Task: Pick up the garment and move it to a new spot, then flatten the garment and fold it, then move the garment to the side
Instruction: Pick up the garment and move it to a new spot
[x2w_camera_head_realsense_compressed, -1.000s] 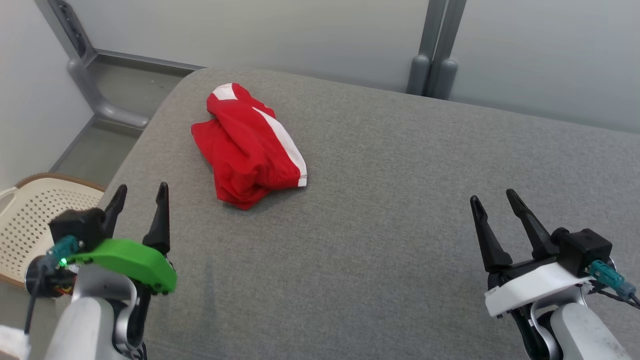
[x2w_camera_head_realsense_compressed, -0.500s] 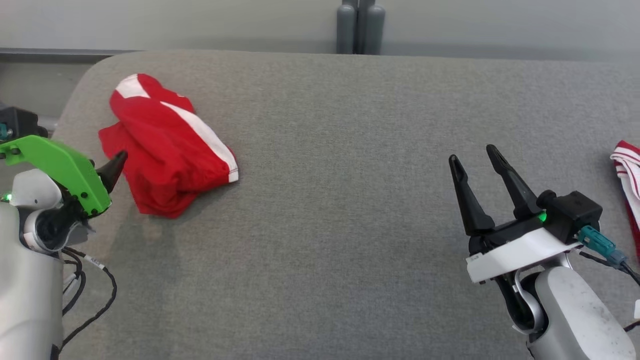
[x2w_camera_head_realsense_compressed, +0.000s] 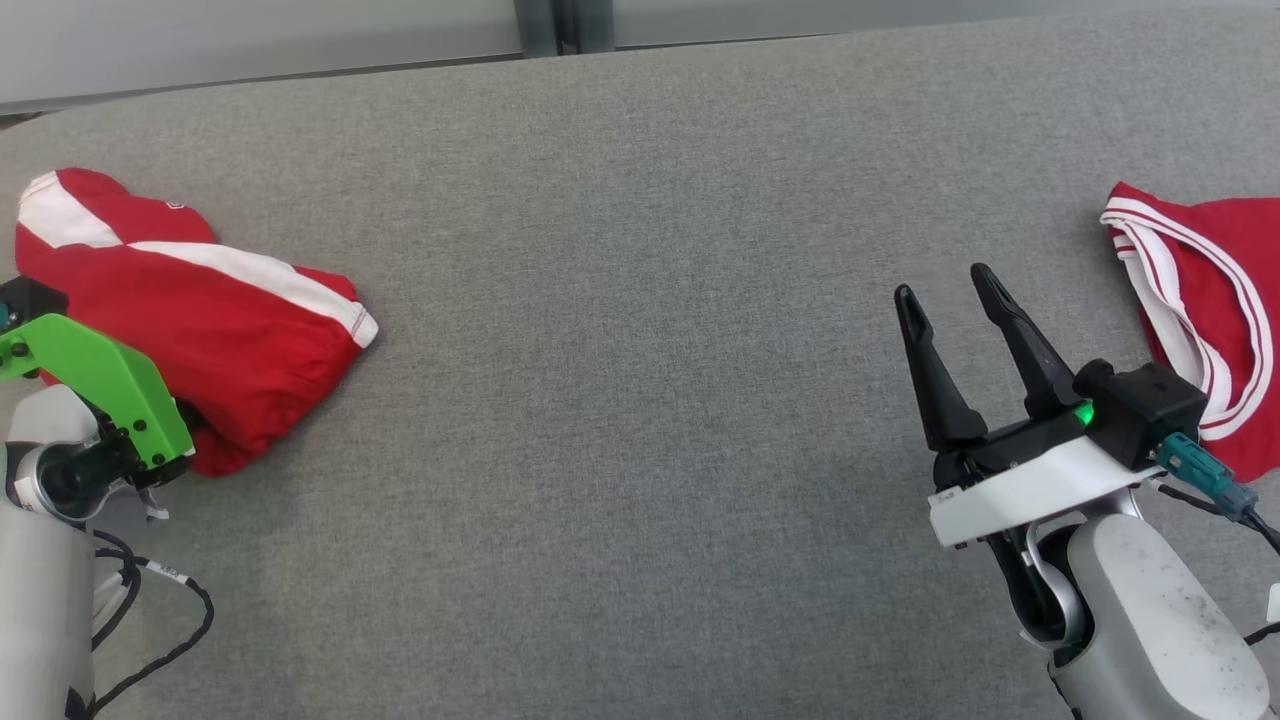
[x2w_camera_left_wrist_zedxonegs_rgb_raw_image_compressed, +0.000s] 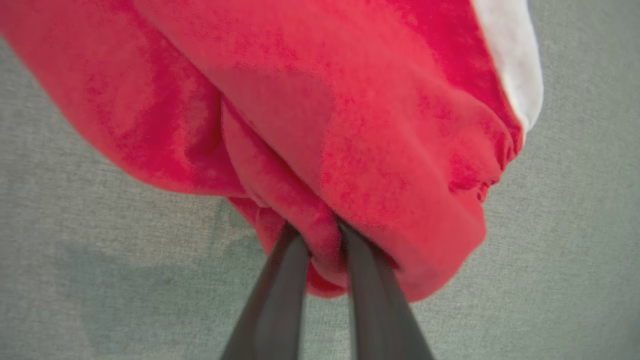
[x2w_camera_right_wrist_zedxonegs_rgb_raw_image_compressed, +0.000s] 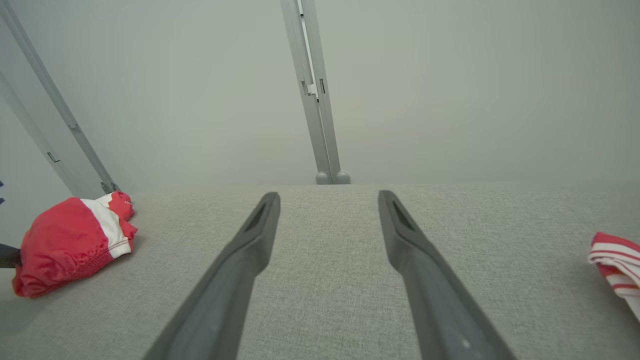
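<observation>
The garment (x2w_camera_head_realsense_compressed: 200, 310) is a crumpled red piece with a white stripe, lying at the left end of the grey cloth-covered table (x2w_camera_head_realsense_compressed: 640, 400). In the left wrist view my left gripper (x2w_camera_left_wrist_zedxonegs_rgb_raw_image_compressed: 322, 235) is shut on a fold at the garment's (x2w_camera_left_wrist_zedxonegs_rgb_raw_image_compressed: 350, 125) near edge, with red cloth pinched between the two dark fingers. In the head view the green wrist mount (x2w_camera_head_realsense_compressed: 100, 380) covers those fingers. My right gripper (x2w_camera_head_realsense_compressed: 942, 282) hovers open over the right part of the table, holding nothing. The right wrist view has its fingers (x2w_camera_right_wrist_zedxonegs_rgb_raw_image_compressed: 328, 195) spread wide and the garment (x2w_camera_right_wrist_zedxonegs_rgb_raw_image_compressed: 70, 240) far to the left.
A second red garment with white stripes (x2w_camera_head_realsense_compressed: 1210, 310) lies at the table's right edge, close beside my right wrist, and appears in the right wrist view (x2w_camera_right_wrist_zedxonegs_rgb_raw_image_compressed: 617, 260). A grey wall post (x2w_camera_right_wrist_zedxonegs_rgb_raw_image_compressed: 320, 125) stands behind the table. Bare grey surface stretches between the two arms.
The head camera has turned and dipped, shifting the whole picture. My left gripper has reached the garment's near edge and closed on a fold. The right gripper has stayed open.
</observation>
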